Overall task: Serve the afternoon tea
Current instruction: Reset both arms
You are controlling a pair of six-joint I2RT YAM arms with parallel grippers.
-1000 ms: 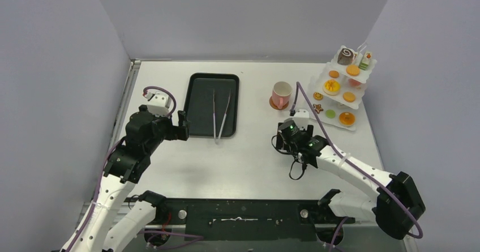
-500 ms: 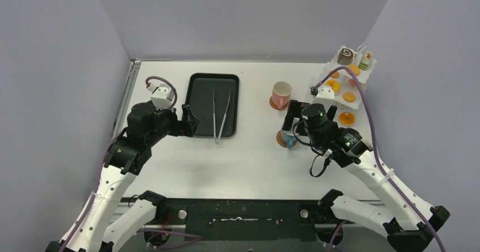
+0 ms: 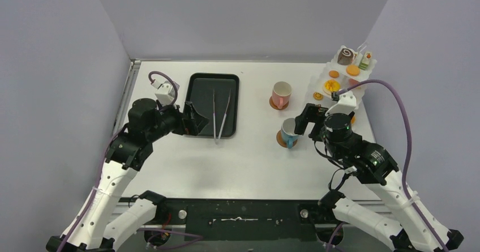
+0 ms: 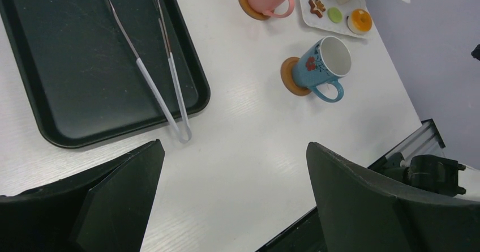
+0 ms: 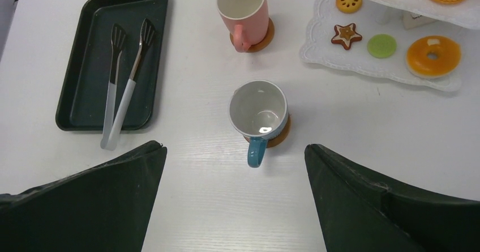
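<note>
Right wrist view, right end effector [image 5: 233, 148] spread wide, empty, near blue cup [image 5: 258, 113], left end effector [image 4: 235, 144] likewise

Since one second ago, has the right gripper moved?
Yes. The right gripper has shifted right, from in front of the pink handled cup toward the white tiered plastic stand.

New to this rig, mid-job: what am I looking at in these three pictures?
Two robot arms, each with a two-finger gripper. The wide picture looks down from above and behind them; the other two come from wrist cameras, so the dark shapes at the bottom are that gripper's fingers. On the table: a black tray holding tongs, a pink cup and a blue cup on coasters, and a tiered stand of toy pastries. The left gripper and right gripper are open, holding nothing.
</note>
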